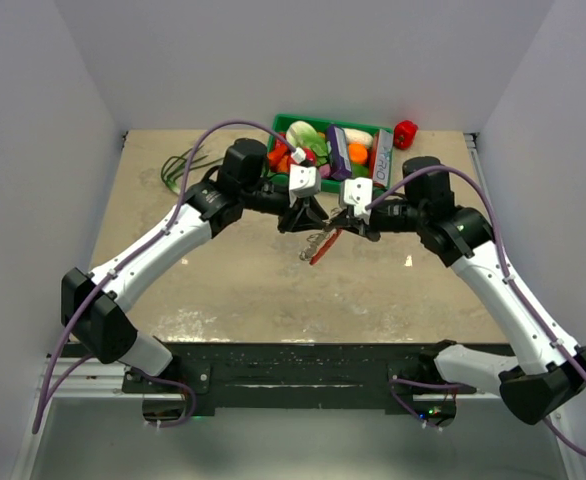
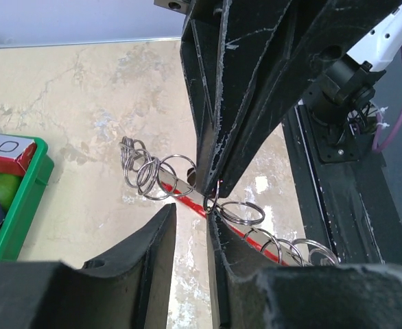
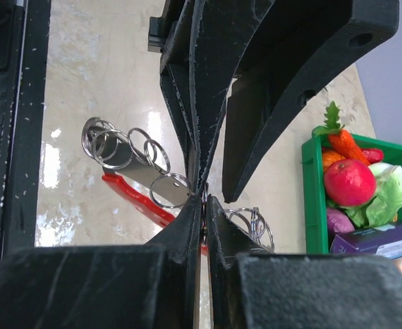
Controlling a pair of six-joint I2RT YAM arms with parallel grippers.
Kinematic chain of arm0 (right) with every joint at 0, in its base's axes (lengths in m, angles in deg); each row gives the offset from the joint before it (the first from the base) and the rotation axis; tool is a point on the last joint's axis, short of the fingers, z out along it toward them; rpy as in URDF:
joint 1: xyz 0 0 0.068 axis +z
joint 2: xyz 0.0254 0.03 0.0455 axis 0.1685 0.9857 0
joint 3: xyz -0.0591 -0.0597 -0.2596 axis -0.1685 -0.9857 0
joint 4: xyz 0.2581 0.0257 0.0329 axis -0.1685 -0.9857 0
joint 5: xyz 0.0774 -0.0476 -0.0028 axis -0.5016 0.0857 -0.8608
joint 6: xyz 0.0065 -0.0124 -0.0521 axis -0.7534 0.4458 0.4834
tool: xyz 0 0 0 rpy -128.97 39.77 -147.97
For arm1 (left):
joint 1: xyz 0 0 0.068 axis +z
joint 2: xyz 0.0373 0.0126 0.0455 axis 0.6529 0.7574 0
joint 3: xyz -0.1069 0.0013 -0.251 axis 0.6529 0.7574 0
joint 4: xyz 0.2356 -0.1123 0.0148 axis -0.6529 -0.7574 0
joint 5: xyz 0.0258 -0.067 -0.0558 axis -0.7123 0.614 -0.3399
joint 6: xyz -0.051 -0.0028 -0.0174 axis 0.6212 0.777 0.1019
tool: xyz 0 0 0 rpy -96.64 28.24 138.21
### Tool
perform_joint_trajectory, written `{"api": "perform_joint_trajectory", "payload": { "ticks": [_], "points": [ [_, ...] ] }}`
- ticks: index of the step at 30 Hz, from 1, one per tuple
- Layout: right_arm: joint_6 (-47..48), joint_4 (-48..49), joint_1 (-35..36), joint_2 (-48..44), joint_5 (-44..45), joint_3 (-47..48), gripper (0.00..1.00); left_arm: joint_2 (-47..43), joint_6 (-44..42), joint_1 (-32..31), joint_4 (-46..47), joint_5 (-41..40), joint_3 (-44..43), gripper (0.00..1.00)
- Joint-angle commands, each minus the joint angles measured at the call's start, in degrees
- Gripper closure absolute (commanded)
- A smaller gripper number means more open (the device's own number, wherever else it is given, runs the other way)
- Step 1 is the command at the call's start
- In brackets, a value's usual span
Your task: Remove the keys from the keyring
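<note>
**A:** Status on key removal?

**B:** Not started, as far as visible. No loose key on the tabletop [image 1: 223, 285], and the whole bunch looks joined. All removals left to do, imo.

**A:** Where's the bunch?

**B:** Mid-tabletop, just in front of the green tray [image 3: 307, 205], between the two grippers' tips. Looks lifted off the surface in the top view, but not certain.

**A:** Fingers?

**B:** Right gripper [image 3: 202, 202]: fingers [image 3: 184, 236] pressed together w/ only a hairline slit, pinching the keyring [image 3: 170, 190] wire at the tips. Left gripper [image 2: 191, 209]: fingers [image 2: 156, 253] a narrow gap apart, w/ the red tag [image 3: 134, 197] crossing right at the tips. Can't tell if they clamp it or just sit beside it.

**A:** Look of the thing?

**B:** Several thin silvery split rings, chained in a string on both sides of the pinch pt. Red tag is long and slim, running under them. Keys [image 3: 127, 156]: only one flat grey blade made out, alongside the far rings. No black head seen. Rest is hidden behind the fingers or too small to tell.
</note>
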Motion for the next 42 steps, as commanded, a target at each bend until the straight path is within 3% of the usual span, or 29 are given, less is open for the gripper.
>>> {"api": "perform_joint_trajectory", "payload": {
  "ticks": [1,11,28,34,42],
  "points": [
    [0.56,2.04,0.27,-0.04,-1.67,1.17,1.0,-0.96,0.68,0.1,1.45,0.22,-0.39,0.71],
    [0.65,3.09,0.27,0.23,0.09,-0.06,1.0,-1.84,0.24,0.19,0.3,3.65,-1.1,0.63],
    [0.74,3.09,0.36,1.28,0.62,-0.5,1.0,-1.14,0.68,0.19,0.65,4.26,-0.83,0.69],
    [1.09,2.74,0.36,0.93,0.88,-0.5,1.0,-1.58,0.59,0.19,0.57,4.0,-0.92,0.6],
    [1.35,2.57,0.36,1.11,1.32,-0.59,1.0,-1.84,0.59,0.19,0.57,4.08,-1.01,0.65]
  ]
}}
